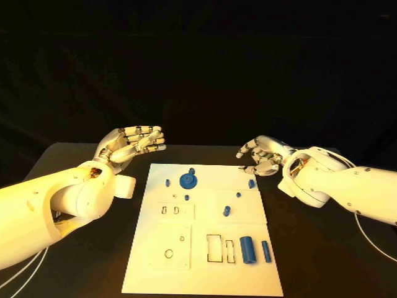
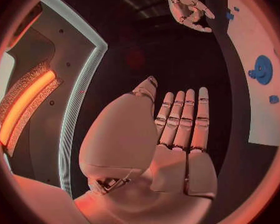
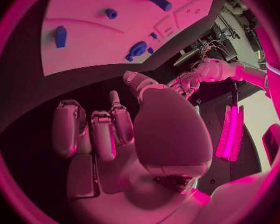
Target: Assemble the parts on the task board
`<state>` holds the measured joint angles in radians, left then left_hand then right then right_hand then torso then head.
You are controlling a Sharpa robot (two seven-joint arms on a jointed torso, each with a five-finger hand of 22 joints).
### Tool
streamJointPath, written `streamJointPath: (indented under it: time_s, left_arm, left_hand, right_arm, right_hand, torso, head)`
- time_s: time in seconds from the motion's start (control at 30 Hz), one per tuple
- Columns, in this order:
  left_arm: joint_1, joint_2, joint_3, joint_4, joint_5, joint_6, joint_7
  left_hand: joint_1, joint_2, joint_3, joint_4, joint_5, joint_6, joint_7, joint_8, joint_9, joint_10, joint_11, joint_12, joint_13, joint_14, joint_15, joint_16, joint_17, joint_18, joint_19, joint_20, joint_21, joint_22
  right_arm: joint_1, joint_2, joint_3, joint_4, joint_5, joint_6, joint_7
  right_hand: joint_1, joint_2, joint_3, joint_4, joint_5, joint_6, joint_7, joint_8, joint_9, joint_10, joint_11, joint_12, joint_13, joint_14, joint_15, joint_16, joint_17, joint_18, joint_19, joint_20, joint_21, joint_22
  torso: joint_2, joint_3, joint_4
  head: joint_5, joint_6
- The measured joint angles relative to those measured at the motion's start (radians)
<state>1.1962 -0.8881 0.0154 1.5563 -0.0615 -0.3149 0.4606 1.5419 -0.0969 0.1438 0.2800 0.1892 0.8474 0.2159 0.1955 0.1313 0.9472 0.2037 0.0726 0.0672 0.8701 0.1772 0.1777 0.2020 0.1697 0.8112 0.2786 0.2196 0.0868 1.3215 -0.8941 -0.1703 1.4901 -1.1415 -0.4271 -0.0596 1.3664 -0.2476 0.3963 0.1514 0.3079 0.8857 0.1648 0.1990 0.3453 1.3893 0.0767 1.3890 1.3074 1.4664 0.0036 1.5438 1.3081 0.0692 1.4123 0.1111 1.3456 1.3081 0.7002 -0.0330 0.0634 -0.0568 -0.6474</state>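
Here, both silver hands hover empty beyond the far corners of the white rectangular task board (image 1: 203, 261). The left hand (image 1: 131, 144) holds its fingers straight and together; the right hand (image 1: 263, 155) curls its fingers inward. Small blue plastic parts (image 1: 247, 248) lie on the board.

Two bulky white arms with smooth, rounded plastic shells, each ending in a silver, segmented, many-fingered hand: the left robot hand (image 1: 131, 144) and the right robot hand (image 1: 263, 155). The right arm's shell is dotted with small dark screws, thin pale cables trail beneath both forearms, and at the left wrist a gap between shells shows dark inner parts with a touch of orange wiring. Seen close from the wrists, each robot hand has a broad, smooth domed cover at the base of its thumb and fingers built of short jointed metal blocks.
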Motion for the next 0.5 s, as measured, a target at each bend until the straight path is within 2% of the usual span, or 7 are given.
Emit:
streamJointPath:
  time_s: [0.2, 0.27, 0.5]
  left_arm:
    - [0.000, 0.004, -0.001, -0.003, 0.000, 0.003, 0.000]
    - [0.000, 0.004, -0.002, -0.004, 0.000, 0.003, 0.000]
    - [0.000, 0.007, -0.002, -0.003, 0.000, 0.006, 0.000]
  left_hand:
    - [0.000, 0.000, 0.000, 0.000, 0.000, 0.000, 0.000, 0.000, 0.000, 0.000, 0.000, 0.000, 0.000, 0.000, 0.000, 0.000, 0.000, 0.000, 0.000, 0.000, 0.000, 0.000]
    - [0.000, 0.000, 0.000, 0.000, 0.000, 0.000, 0.000, 0.000, 0.000, 0.000, 0.000, 0.000, 0.000, 0.000, 0.000, 0.000, 0.000, 0.000, 0.000, 0.000, 0.000, -0.001]
    - [0.000, 0.000, 0.000, 0.000, 0.000, 0.000, 0.000, 0.000, 0.000, 0.000, 0.000, 0.000, 0.000, 0.000, 0.000, 0.000, 0.000, 0.000, 0.000, 0.000, 0.000, -0.001]
  right_arm:
    - [-0.024, -0.039, -0.004, -0.018, 0.022, 0.040, 0.039]
    - [-0.033, -0.044, -0.005, -0.026, 0.025, 0.048, 0.047]
    - [-0.062, -0.053, -0.006, -0.057, 0.026, 0.065, 0.070]
  right_hand:
    - [0.012, -0.012, 0.007, -0.013, 0.000, 0.000, 0.000, 0.000, 0.000, -0.005, 0.002, -0.005, 0.000, 0.000, 0.000, 0.000, 0.000, 0.000, 0.000, 0.000, -0.004, 0.000]
    - [0.017, -0.009, 0.004, -0.018, 0.000, 0.000, 0.000, 0.000, 0.000, -0.008, 0.005, -0.009, 0.000, 0.000, 0.000, 0.000, 0.000, 0.000, 0.000, 0.000, -0.005, 0.000]
    - [0.022, -0.012, 0.009, -0.024, -0.008, -0.001, 0.001, -0.006, 0.000, -0.013, 0.003, -0.013, 0.000, 0.000, 0.000, 0.000, 0.000, 0.000, -0.004, 0.003, -0.008, 0.000]
  torso:
    - [-0.003, 0.0070, -0.0081]
    - [-0.004, 0.0088, -0.0098]
    - [-0.003, 0.0126, -0.0088]
  head:
    - [-0.002, -0.001]
    - [-0.004, -0.001]
    - [-0.008, 0.000]
